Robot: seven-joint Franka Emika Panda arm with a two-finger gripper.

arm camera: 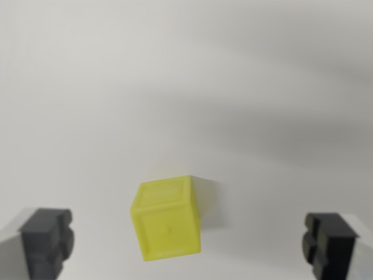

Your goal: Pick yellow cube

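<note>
tool (186, 245) pads spread wide apart, yellow cube (166, 219) between them, untouched, on white surface (186, 76)

Looking like smooth, slightly translucent yellow plastic cube (168, 220), faces giving off a soft satin sheen rather than a hard gloss, with a faint raised border moulded around the top face. Resting on a plain white matt table (175, 87), even and untextured, showing no grain or weave. Appearing as dark grey, matt, rubbery-looking stepped pads on the gripper (189, 245) fingers (46, 239), mounted against pale, smooth backing of uncertain material, blurred at the frame's lower corners.
</note>
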